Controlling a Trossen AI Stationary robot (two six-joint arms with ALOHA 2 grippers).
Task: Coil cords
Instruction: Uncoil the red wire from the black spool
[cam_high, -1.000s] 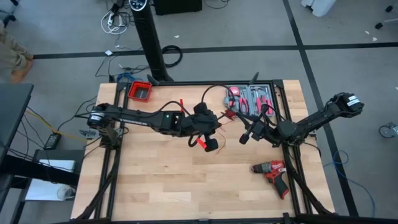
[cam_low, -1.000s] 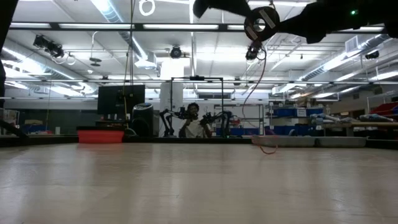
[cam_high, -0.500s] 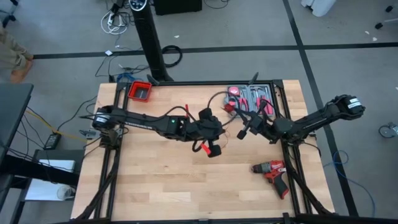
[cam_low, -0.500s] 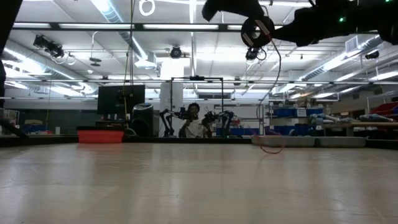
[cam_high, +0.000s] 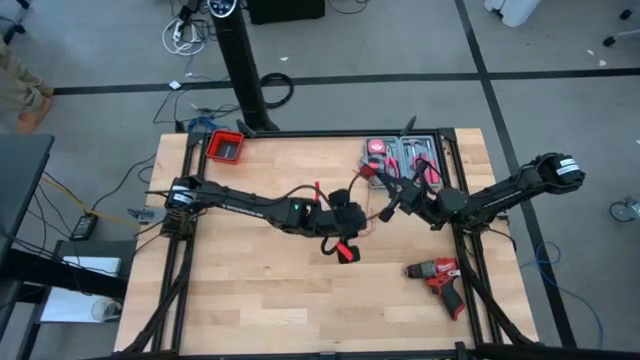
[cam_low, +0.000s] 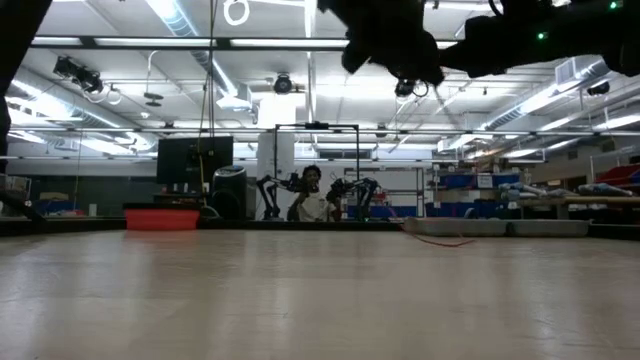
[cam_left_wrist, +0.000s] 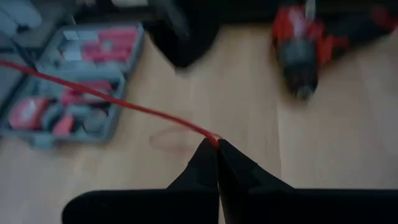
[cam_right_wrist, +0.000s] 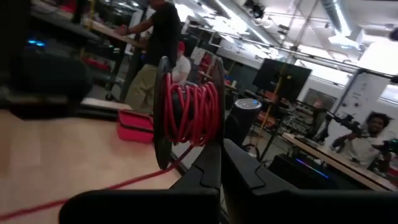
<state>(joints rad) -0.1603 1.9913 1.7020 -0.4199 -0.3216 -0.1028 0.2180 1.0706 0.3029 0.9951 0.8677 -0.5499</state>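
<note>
The cords (cam_left_wrist: 124, 106) are seen as a thin red wire stretched taut above the middle of the wooden table (cam_high: 250, 300), one end pinched at the closed fingertips of the left gripper (cam_left_wrist: 214, 142) and the rest wound as red turns on a dark spool (cam_right_wrist: 186, 112) gripped by the right gripper (cam_right_wrist: 219, 149), whose fingers are likewise pressed together on the spool's rim. In the high view the left gripper (cam_high: 345, 248) is found near the table's centre, with the right gripper (cam_high: 392, 200) just beyond it towards the far right, and the red wire (cam_high: 368, 212) is run between the two. In the low view a loose stretch of the wire (cam_low: 440, 240) is seen lying on the far part of the table top. A grey tool case (cam_high: 402, 160) with red-handled tools is set at the far edge of the table, close behind the right gripper, and a red and black drill (cam_high: 438, 277) is laid near the right edge, well apart from both grippers. A small red bin (cam_high: 226, 146) is placed at the far left corner. Beyond the table, three people are seen in the room in the right wrist view.
</note>
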